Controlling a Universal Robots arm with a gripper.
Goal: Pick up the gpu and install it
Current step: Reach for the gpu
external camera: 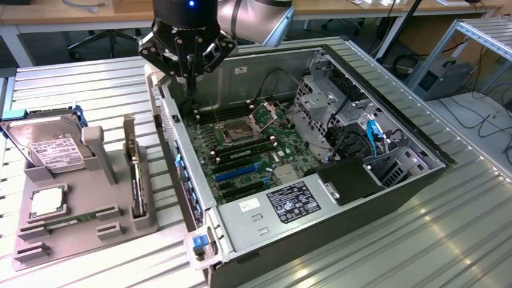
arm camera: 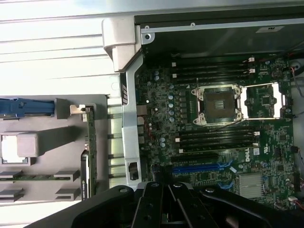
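Observation:
The gpu [external camera: 136, 180] stands on edge in a slot of the grey holder [external camera: 80, 240], at the exterior view's left of the computer case. Its thin green board edge [arm camera: 89, 152] also runs along the holder in the wrist view. My gripper [external camera: 190, 81] hangs above the case's far left corner, over the motherboard [external camera: 240, 150], well away from the gpu. Its fingers [arm camera: 156, 202] are shut together and hold nothing. The blue expansion slot lies just right of the fingertips in the wrist view.
The holder also carries a silver hard drive [external camera: 52, 147], a square processor [external camera: 47, 201] and a narrow memory stick [external camera: 72, 219]. Inside the open case [external camera: 384, 180] are the processor socket [arm camera: 216, 104], a drive cage [external camera: 320, 102] and cables. Ribbed metal table all around.

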